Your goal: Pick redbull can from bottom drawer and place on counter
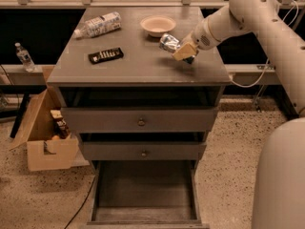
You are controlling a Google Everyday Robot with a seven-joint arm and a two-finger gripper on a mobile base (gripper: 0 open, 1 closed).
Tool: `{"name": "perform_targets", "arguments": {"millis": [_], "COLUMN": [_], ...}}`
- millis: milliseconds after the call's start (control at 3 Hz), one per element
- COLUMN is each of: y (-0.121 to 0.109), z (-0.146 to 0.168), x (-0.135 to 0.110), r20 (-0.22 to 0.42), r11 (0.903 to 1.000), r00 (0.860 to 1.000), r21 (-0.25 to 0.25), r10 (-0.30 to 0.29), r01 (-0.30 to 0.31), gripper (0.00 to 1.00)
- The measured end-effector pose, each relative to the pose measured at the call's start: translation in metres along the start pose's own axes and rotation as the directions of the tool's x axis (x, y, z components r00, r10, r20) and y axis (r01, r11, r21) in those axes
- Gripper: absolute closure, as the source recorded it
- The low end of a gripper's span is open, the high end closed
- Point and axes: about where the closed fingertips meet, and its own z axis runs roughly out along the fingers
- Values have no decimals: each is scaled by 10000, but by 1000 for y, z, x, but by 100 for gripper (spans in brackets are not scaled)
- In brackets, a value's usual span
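The redbull can (168, 42) is a shiny silver can, tilted on its side, at my opening gripper (179, 49) over the right part of the counter (138, 63). The gripper is opening to let go of the can, with its tan fingers (185, 51) around the can's right end. My white arm reaches in from the upper right. The bottom drawer (145, 194) is pulled open below, with its grey floor bare.
On the counter lie a clear plastic bottle (98, 25) at the back left, a black bar packet (106, 55) and a pale bowl (158, 25) just behind the can. Two upper drawers with knobs (141, 122) are shut. A cardboard box (44, 132) stands at the cabinet's left.
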Motion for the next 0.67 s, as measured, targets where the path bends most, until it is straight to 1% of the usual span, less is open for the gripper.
{"name": "perform_targets", "arguments": {"millis": [333, 667], "y": [-10, -17], "z": [10, 6], "x": [-6, -9], "r20": [99, 208], "r11": [10000, 9999], "r00": [9999, 9997], "r21": [-39, 86], "r10": [74, 125], "r01": [-73, -127], "gripper": [2, 0]}}
